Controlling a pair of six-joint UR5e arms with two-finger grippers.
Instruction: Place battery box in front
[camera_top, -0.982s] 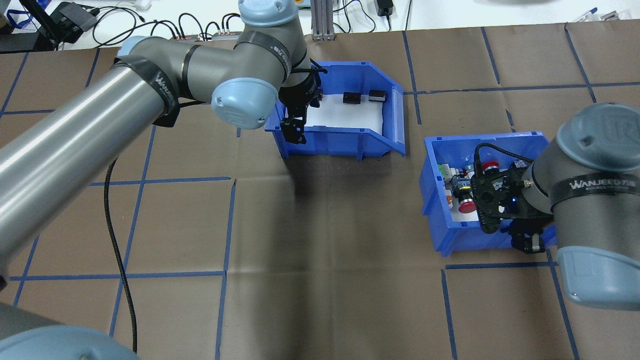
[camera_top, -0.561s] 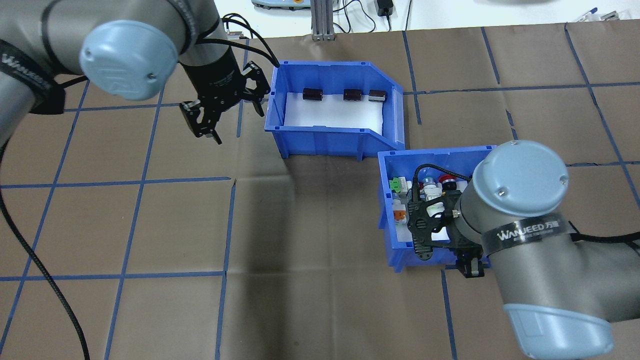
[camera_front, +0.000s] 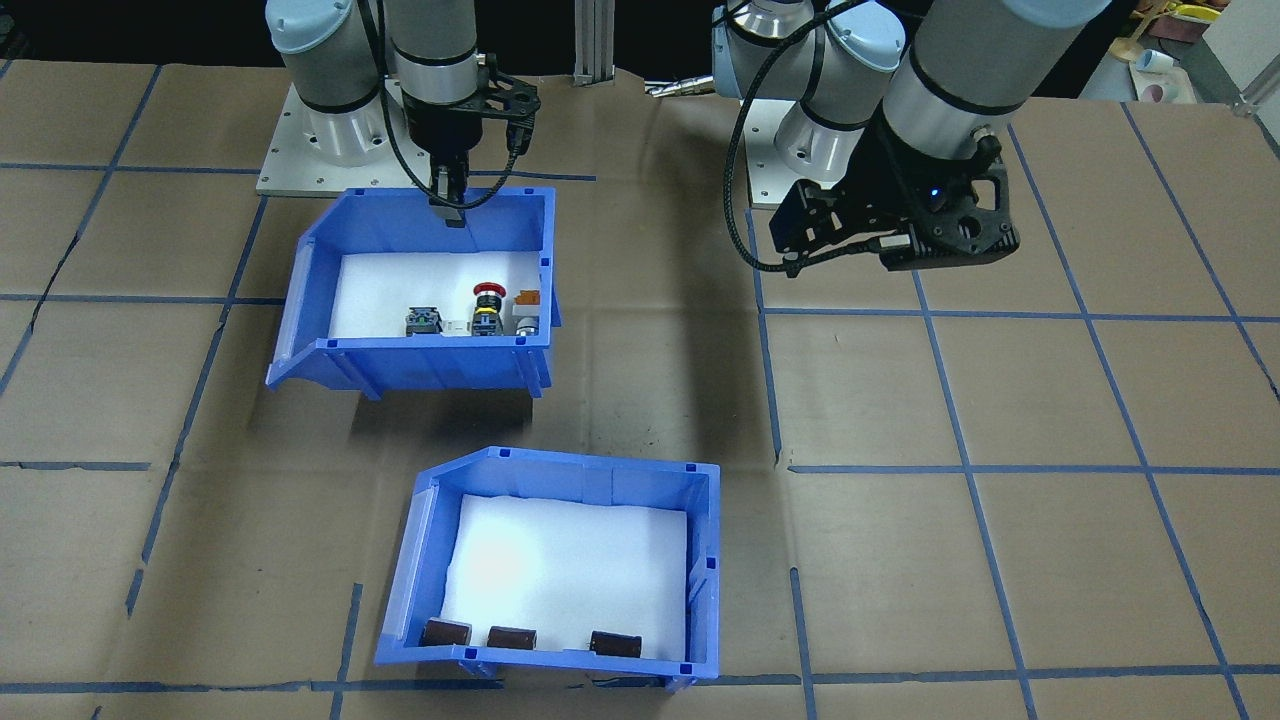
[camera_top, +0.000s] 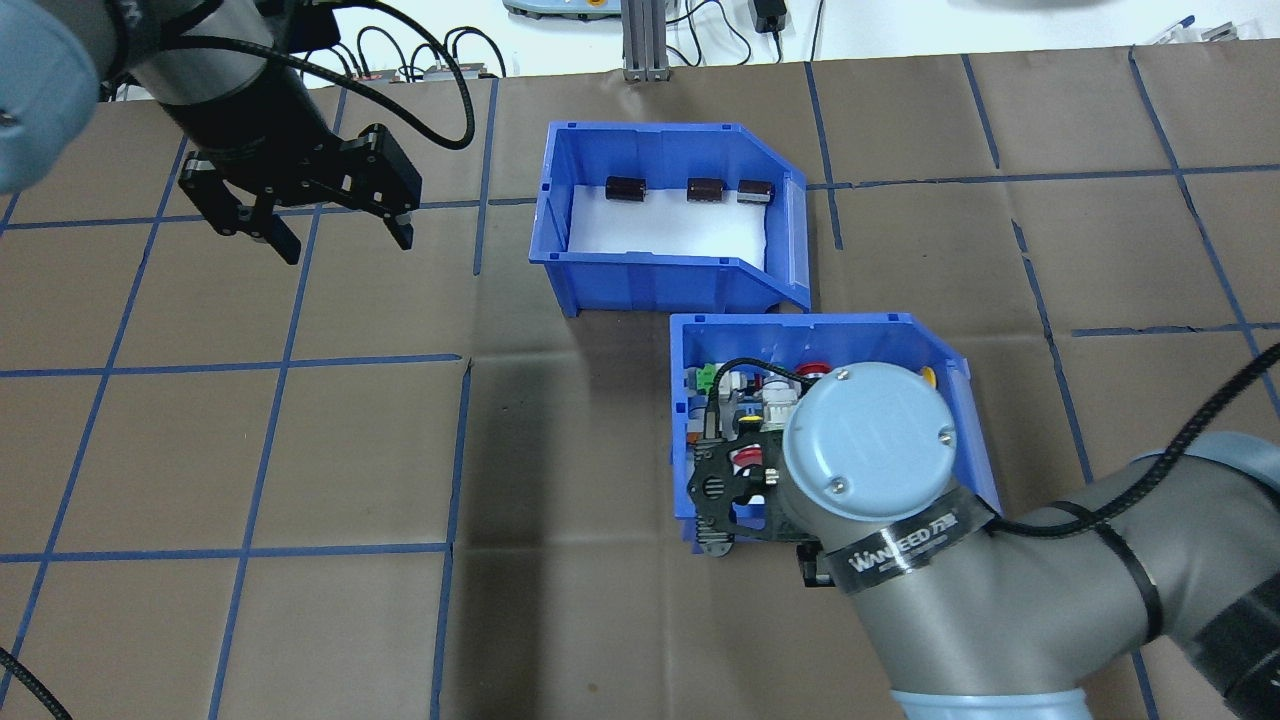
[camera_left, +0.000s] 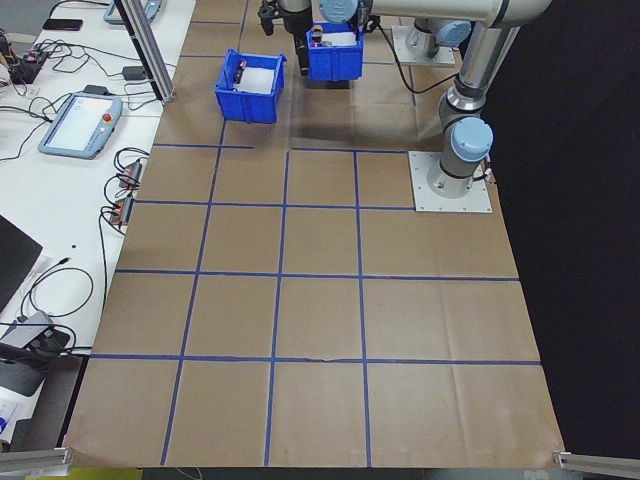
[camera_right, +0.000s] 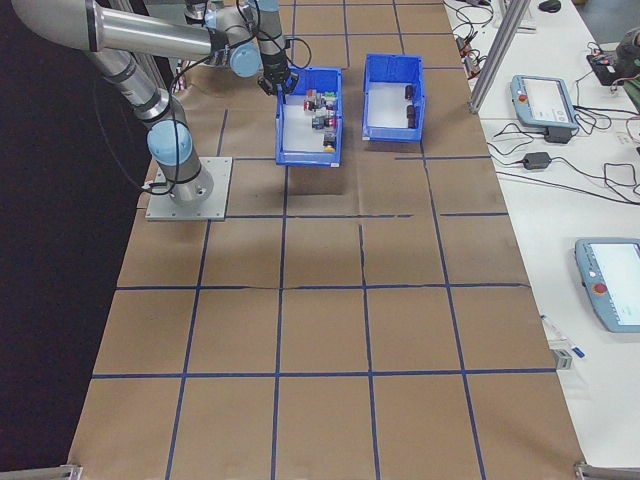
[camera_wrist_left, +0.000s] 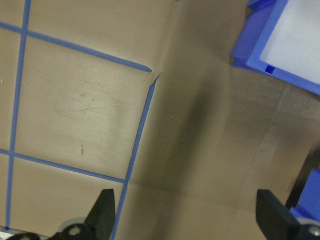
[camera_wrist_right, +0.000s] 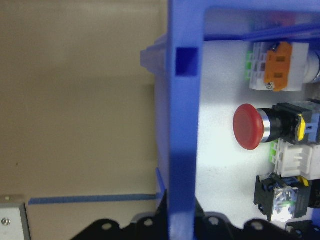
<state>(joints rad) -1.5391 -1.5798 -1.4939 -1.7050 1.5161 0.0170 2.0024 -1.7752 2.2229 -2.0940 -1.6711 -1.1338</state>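
1. One tabletop (camera_top: 600, 450), covered in brown paper with a grid of blue tape lines, carries everything.
2. Two arms work over it. The left arm ends over bare paper toward the tabletop's left side; the right arm reaches to the switch bin.
3. Two blue sloped-front bins, each with a white foam liner.
   - The battery box (camera_top: 655, 275) (camera_front: 560, 665) rests on the paper near the tabletop's far edge from the robot, roughly mid-width, with no gripper touching it.
   - The switch bin (camera_top: 960, 400) (camera_front: 420, 365) is just on the robot's side of the battery box, offset toward the right. In the overhead view their corners look close to touching; the front-facing view shows a strip of paper between them and a shadow under the switch bin, so it seems to be lifted clear of the paper.
4. Two grippers.
   - The left gripper (camera_top: 335, 225) hangs over the paper, well apart from the battery box; its fingers (camera_wrist_left: 102, 212) are spread wide and hold nothing.
   - The right gripper (camera_front: 452, 205) has its fingers closed on the switch bin's back wall, the wall nearest the robot.
5. Three batteries (camera_top: 627, 188) (camera_front: 513, 637), dark brown cylinders, lie in a row along the battery box's far wall.
6. Several push-button switches (camera_wrist_right: 265, 127) lie clustered in the switch bin, too crowded to count; a red cap and an orange piece show.
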